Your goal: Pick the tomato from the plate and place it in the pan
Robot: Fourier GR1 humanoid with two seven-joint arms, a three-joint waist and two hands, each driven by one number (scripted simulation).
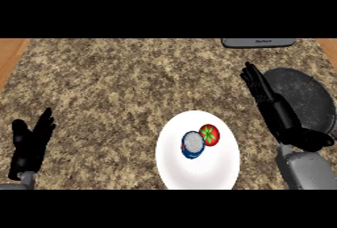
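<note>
The tomato [210, 134] sits on the white plate [197, 173] in the lower middle of the frame, in the plate's upper right part, touching or just beside a small blue-rimmed round object [192, 144] that lies to its lower left. The right hand [270, 104] hangs at the right of the frame with its fingers straight and together, pointing toward the top, holding nothing; it lies between the plate and the dark grey pan [309, 102], partly covering the pan's left side. From this hand the tomato lies to the lower left, near but apart, so the coming move looks to be a short sweep leftward and back toward the bottom edge before the fingers can close. The tomato is nearly round, with its green stalk end facing up, so no long axis dictates the approach. The left hand [30, 142] rests open at the lower left edge, fingers up, well apart from the plate; the right is plainly the nearer. Counted: one tomato, one plate, one pan, one blue-rimmed object, and one grey item [256, 42] at the top edge.
</note>
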